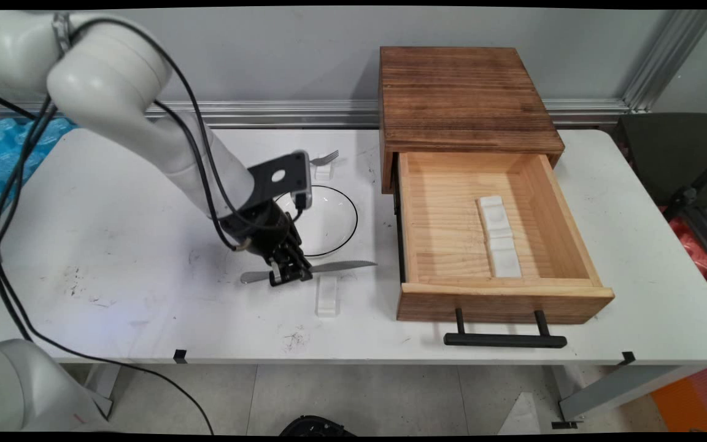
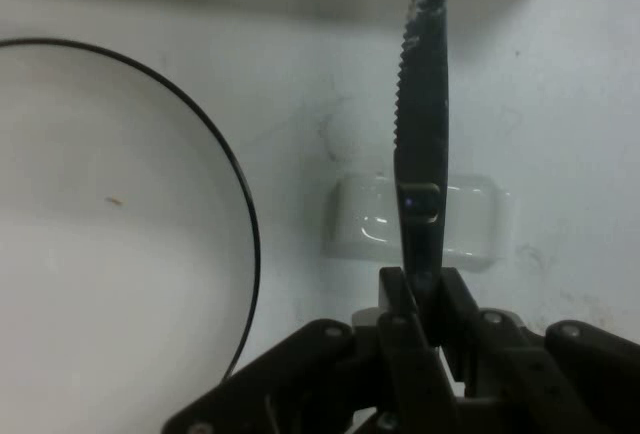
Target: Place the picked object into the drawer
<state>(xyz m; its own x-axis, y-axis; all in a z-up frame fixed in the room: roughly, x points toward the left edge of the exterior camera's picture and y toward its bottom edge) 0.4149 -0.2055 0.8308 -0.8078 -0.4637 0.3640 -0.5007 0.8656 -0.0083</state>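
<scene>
1. Knife [image 1: 329, 268], gripped at its handle by the closed hand [image 1: 290, 274], lies level just above the surface [image 1: 114, 245].
2. Its blade crosses over a small white rest [image 1: 327, 295].
3. Beyond sit a black-rimmed plate [image 1: 329, 221], a fork [image 1: 324, 158], and an open wooden drawer [image 1: 488, 245].

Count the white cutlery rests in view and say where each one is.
4: one under the knife blade, two in the open drawer, one under the fork behind the plate.
</scene>
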